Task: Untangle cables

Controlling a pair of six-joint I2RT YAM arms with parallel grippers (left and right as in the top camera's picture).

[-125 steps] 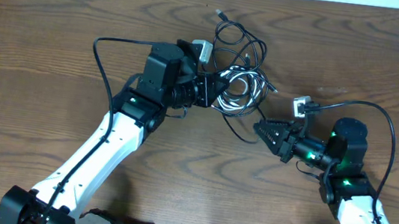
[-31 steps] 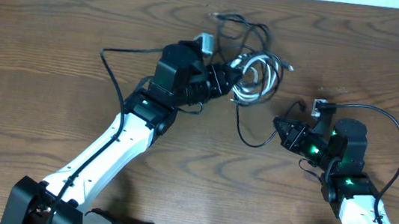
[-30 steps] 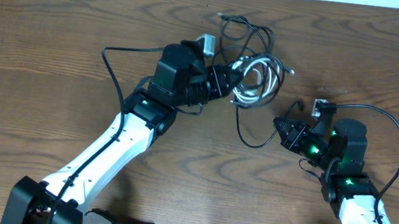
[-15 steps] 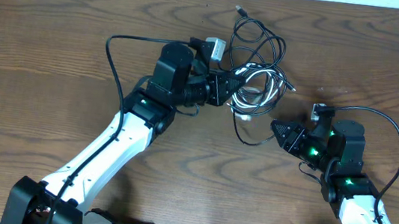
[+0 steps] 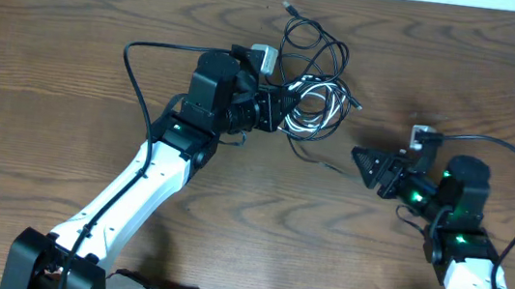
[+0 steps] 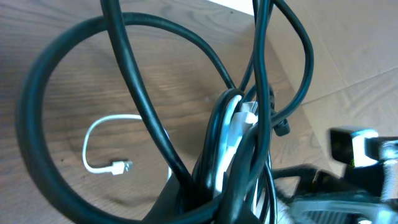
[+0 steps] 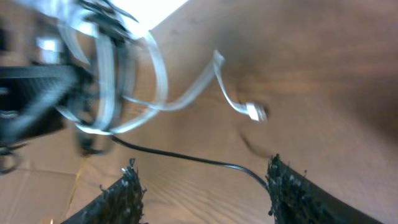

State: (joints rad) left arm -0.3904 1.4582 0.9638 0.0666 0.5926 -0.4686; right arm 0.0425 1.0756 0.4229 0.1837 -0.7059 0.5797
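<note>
Cables (image 5: 313, 100) hang as one tangled bunch above the far middle of the wooden table (image 5: 76, 27). The white cable (image 5: 318, 105) is coiled at its centre, and the two black cables (image 6: 261, 81) loop out from it toward 12 o'clock.

The left gripper (image 5: 279, 111) sits at 9 o'clock of the bunch, closed on it. In its wrist view the black strands and a white one all converge into a tight neck right at the fingers. From there they fan out in wide loops, and one free white end with its plug (image 6: 121, 167) hangs above the wood at 9 o'clock of that neck.

The right gripper (image 5: 364, 162) lies at about 4 o'clock of the bunch, well apart from the coil, pointing toward 9 o'clock. Its fingers (image 7: 127, 193) stand wide apart and hold nothing. In its wrist view one thin black strand crosses the wood just ahead of the two fingertips, running from 9 o'clock toward 3 o'clock. It spans the gap between them, but whether it touches either finger cannot be told. Farther out, at about 12 o'clock, a white plug end (image 7: 256, 112) hangs above the table, its cord curving back toward 10 o'clock into the blurred white coil by the left gripper.
</note>
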